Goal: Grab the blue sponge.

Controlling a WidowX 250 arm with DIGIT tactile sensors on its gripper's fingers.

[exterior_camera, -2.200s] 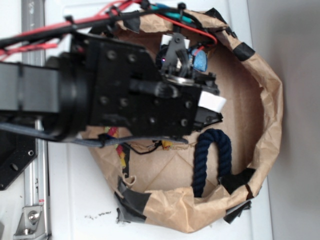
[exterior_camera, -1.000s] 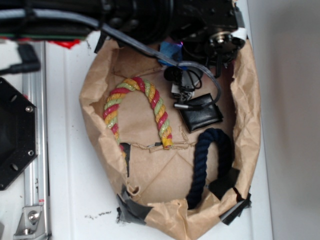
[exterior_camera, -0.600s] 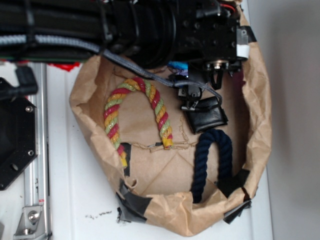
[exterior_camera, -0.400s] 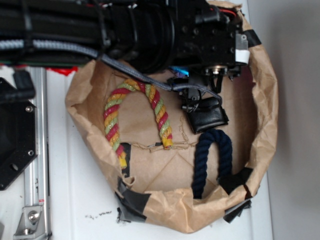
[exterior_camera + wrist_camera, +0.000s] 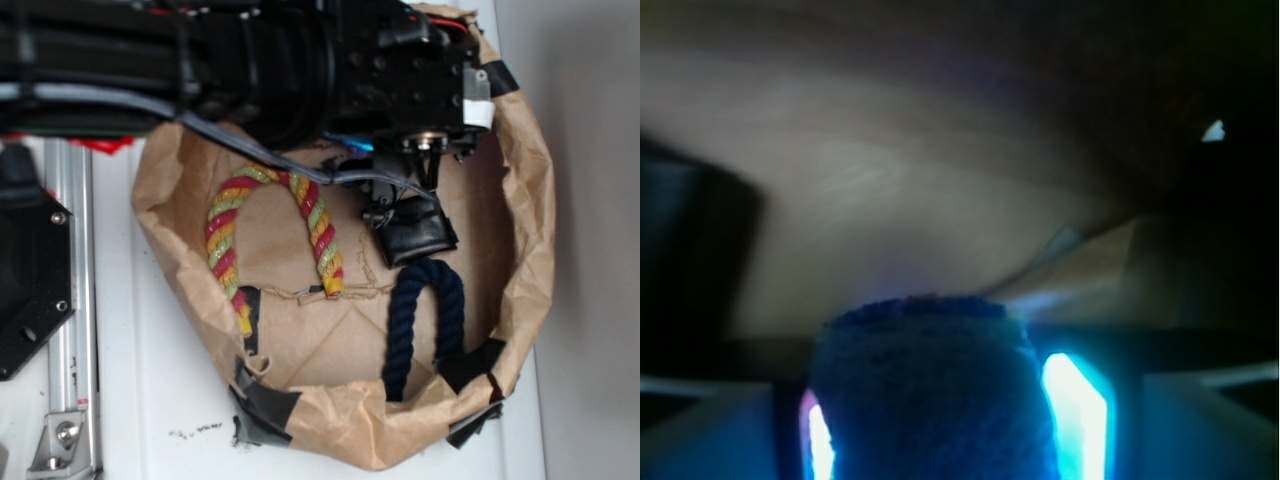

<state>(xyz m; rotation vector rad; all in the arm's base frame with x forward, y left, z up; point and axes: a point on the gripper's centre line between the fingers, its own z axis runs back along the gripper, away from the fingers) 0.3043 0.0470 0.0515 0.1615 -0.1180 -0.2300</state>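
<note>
The blue sponge (image 5: 930, 390) fills the lower middle of the wrist view as a dark-blue porous block, its rounded end pointing away from the camera. My gripper (image 5: 940, 420) is shut on it, one pale finger (image 5: 700, 430) on its left and the other on its right. In the exterior view only a thin blue sliver of the sponge (image 5: 352, 142) shows under the black arm (image 5: 400, 70), which hides the jaws, at the top of the brown paper bag (image 5: 530, 260).
Inside the bag lie a red-yellow-green rope loop (image 5: 275, 225), a black wallet (image 5: 420, 235) and a dark navy rope loop (image 5: 425, 320). A grey cable (image 5: 250, 145) hangs across the bag's top. A metal rail (image 5: 70, 330) and black plate (image 5: 25, 280) stand left.
The arm has drawn back to the top of the exterior view, uncovering the ropes and wallet. The bag's rim has shifted and spread. The sponge now shows only as a sliver under the arm.
</note>
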